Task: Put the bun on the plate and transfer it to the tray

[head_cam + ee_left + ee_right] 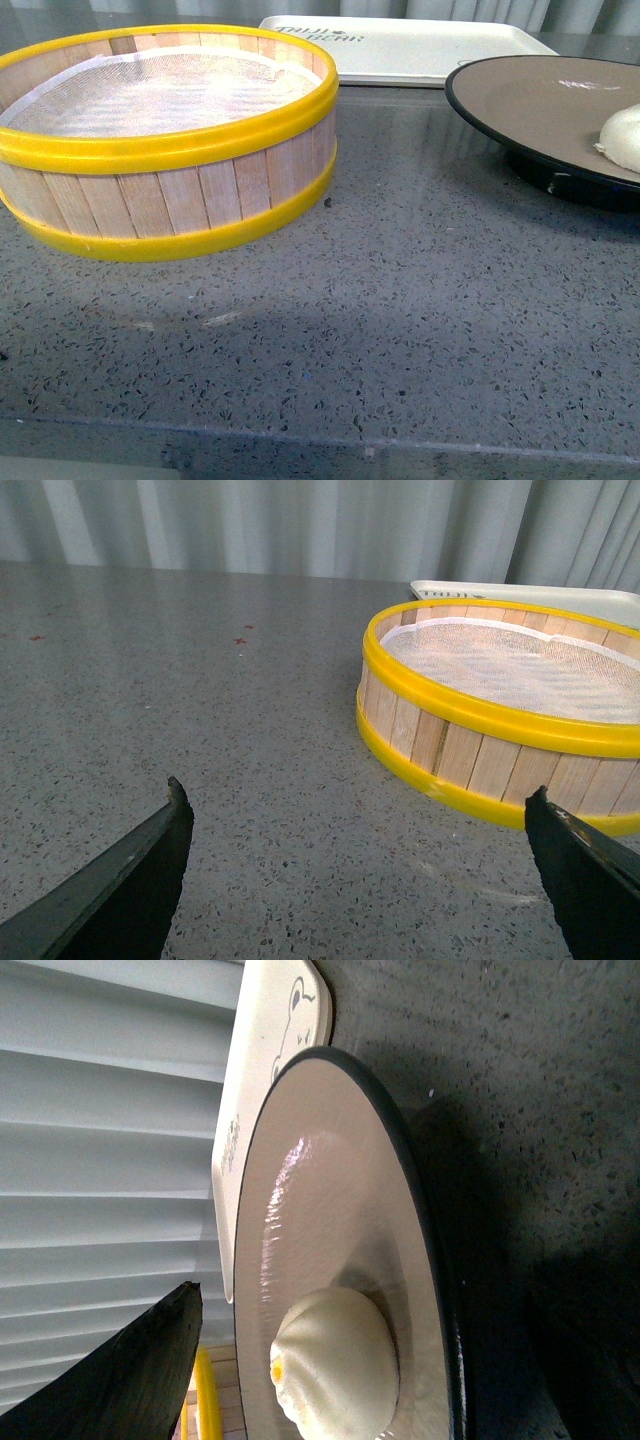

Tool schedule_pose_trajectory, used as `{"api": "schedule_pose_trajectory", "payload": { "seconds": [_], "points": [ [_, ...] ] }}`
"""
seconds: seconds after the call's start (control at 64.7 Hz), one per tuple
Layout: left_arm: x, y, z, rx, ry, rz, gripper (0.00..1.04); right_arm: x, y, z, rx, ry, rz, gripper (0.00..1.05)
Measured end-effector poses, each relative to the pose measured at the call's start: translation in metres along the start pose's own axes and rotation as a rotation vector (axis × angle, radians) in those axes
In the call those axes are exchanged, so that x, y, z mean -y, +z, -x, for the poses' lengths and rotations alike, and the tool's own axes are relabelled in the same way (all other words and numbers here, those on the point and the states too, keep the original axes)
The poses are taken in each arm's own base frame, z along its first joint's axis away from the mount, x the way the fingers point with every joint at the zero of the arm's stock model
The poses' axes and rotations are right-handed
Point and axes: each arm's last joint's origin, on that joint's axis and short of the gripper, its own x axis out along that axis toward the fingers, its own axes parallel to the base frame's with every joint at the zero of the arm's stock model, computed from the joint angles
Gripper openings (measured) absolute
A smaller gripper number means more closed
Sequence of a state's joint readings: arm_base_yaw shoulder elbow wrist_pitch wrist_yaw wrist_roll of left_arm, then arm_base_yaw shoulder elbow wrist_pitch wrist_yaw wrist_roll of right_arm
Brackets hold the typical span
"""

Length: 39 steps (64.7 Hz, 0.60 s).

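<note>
The creamy-white bun [622, 135] lies on the brown-grey, black-rimmed plate [540, 100] at the right edge of the front view. The white tray [400, 45] lies flat behind, at the back of the table. No gripper shows in the front view. In the right wrist view, my right gripper [375, 1360] is open, with the bun [335, 1365] on the plate [330, 1190] in the span of its jaws; only one finger [140, 1380] shows clearly. The tray [270, 1050] lies beyond the plate. My left gripper [360, 880] is open and empty over bare table.
A yellow-rimmed wooden steamer basket [170, 140] with a white cloth liner stands at the left, close to the tray. In the left wrist view the basket [500, 720] is ahead of the left gripper. The grey speckled table [380, 330] spreads in front. Pleated curtains hang behind.
</note>
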<state>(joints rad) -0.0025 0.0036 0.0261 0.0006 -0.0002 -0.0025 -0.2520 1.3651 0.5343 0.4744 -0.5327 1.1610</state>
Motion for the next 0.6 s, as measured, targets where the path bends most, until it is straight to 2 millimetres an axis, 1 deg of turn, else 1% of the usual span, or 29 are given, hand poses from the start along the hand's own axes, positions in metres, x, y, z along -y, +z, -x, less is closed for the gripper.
{"api": "schedule_pose_trajectory", "payload": {
  "seconds": [0.077, 0.108, 0.139, 0.201, 0.325, 0.356, 0.433, 0.541, 0.603],
  "points": [
    [0.0, 0.0, 0.0, 0.0, 0.0, 0.0, 0.98, 0.0013, 0.0009, -0.0007, 0.001, -0.004, -0.016, 0.95],
    [0.0, 0.0, 0.0, 0.0, 0.0, 0.0, 0.98, 0.0016, 0.0012, -0.0004, 0.003, -0.006, -0.018, 0.91],
    [0.0, 0.0, 0.0, 0.0, 0.0, 0.0, 0.98, 0.0023, 0.0019, 0.0, 0.004, -0.01, -0.021, 0.84],
    [0.0, 0.0, 0.0, 0.0, 0.0, 0.0, 0.98, 0.0028, 0.0034, 0.0019, 0.007, -0.014, -0.025, 0.66],
    [0.0, 0.0, 0.0, 0.0, 0.0, 0.0, 0.98, 0.0028, 0.0042, 0.003, 0.007, -0.013, -0.027, 0.47],
    [0.0, 0.0, 0.0, 0.0, 0.0, 0.0, 0.98, 0.003, 0.0045, 0.0032, 0.005, -0.011, -0.028, 0.38],
    [0.0, 0.0, 0.0, 0.0, 0.0, 0.0, 0.98, 0.0039, 0.0062, 0.0025, 0.003, -0.012, -0.03, 0.2],
    [0.0, 0.0, 0.0, 0.0, 0.0, 0.0, 0.98, 0.0043, 0.0073, 0.002, 0.001, -0.008, -0.016, 0.03],
    [0.0, 0.0, 0.0, 0.0, 0.0, 0.0, 0.98, 0.0042, 0.0075, 0.0021, 0.002, -0.008, -0.014, 0.02]
  ]
}}
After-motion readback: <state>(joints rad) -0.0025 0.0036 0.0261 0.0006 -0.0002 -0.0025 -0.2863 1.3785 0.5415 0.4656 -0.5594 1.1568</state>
